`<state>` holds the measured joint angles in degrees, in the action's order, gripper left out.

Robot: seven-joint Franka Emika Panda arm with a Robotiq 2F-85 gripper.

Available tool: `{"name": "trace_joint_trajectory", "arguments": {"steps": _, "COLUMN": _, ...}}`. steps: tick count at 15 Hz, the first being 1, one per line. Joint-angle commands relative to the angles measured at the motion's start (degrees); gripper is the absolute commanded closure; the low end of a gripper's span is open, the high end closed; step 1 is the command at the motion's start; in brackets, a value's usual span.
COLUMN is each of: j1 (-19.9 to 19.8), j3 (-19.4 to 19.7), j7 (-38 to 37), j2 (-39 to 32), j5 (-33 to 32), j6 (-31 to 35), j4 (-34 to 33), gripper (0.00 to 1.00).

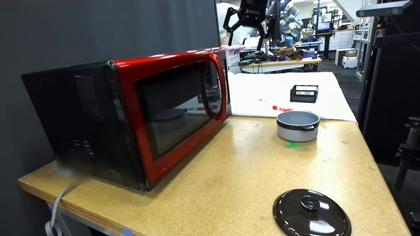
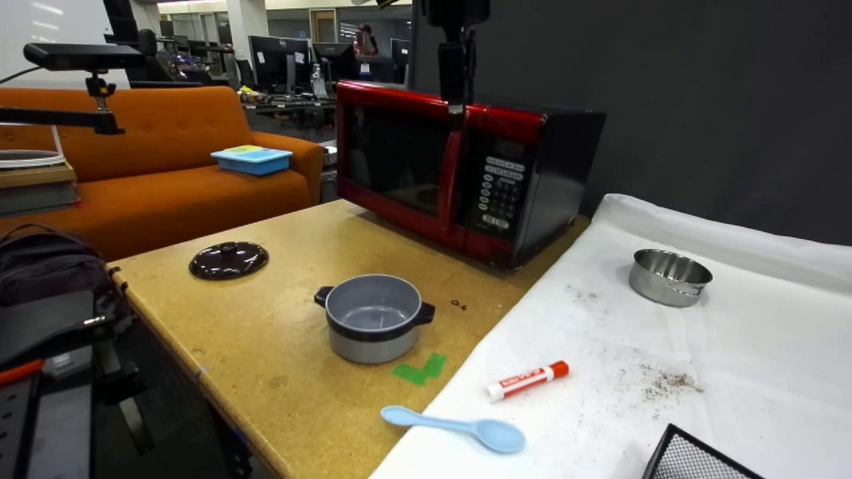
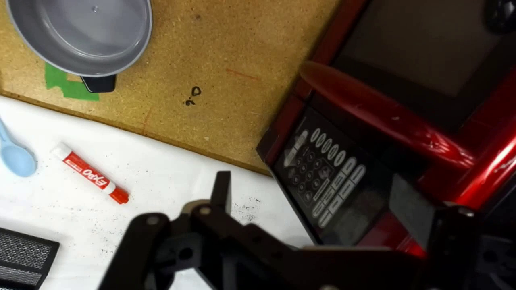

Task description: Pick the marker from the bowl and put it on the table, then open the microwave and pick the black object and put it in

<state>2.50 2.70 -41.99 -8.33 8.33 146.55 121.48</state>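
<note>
In the foreground of an exterior view, a black mesh organizer (image 2: 695, 461), partly out of frame, and a blue spoon (image 2: 500, 437) lie nearer than a red-and-white Expo marker (image 2: 526, 382), which rests on a white sheet (image 2: 586, 429). Beyond the marker, a grey two-handled pot (image 2: 374, 326) stands on the wooden surface (image 2: 283, 359). Farther back, the hand (image 1: 244, 47), its fingers (image 3: 221, 187) parted wide with nothing between them, hangs raised near the keypad (image 2: 502, 189) end of the closed red microwave (image 2: 413, 166).
</note>
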Motion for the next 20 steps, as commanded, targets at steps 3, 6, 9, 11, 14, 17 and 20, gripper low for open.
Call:
{"name": "trace_joint_trajectory", "arguments": {"steps": 3, "j1": 1.33, "j3": -2.10, "j7": 3.05, "j2": -1.61, "j5": -1.28, "j6": 4.31, "j4": 0.20, "gripper": 0.00}}
{"name": "trace_joint_trajectory", "arguments": {"steps": 6, "j1": 3.07, "j3": -2.82, "j7": 6.01, "j2": -2.37, "j5": -5.56, "j6": 6.35, "j4": 0.45, "gripper": 0.00}}
{"name": "trace_joint_trajectory", "arguments": {"steps": 9, "j1": 3.52, "j3": -3.18, "j7": 11.58, "j2": -2.60, "j5": -6.94, "j6": 7.51, "j4": 0.02, "gripper": 0.00}}
{"name": "trace_joint_trajectory", "arguments": {"steps": 11, "j1": 2.65, "j3": -4.28, "j7": 20.09, "j2": -2.65, "j5": -4.84, "j6": 7.45, "j4": -0.31, "gripper": 0.00}}
{"name": "trace_joint_trajectory", "arguments": {"steps": 14, "j1": 3.38, "j3": -3.86, "j7": 21.89, "j2": -2.63, "j5": -3.74, "j6": 6.60, "j4": -0.17, "gripper": 0.00}}
{"name": "trace_joint_trajectory", "arguments": {"steps": 17, "j1": 3.32, "j3": -4.05, "j7": 22.78, "j2": -2.64, "j5": -3.20, "j6": 6.58, "j4": -0.12, "gripper": 0.00}}
{"name": "trace_joint_trajectory", "arguments": {"steps": 20, "j1": 2.68, "j3": -4.37, "j7": 26.35, "j2": -3.25, "j5": -2.98, "j6": 5.97, "j4": -0.87, "gripper": 0.00}}
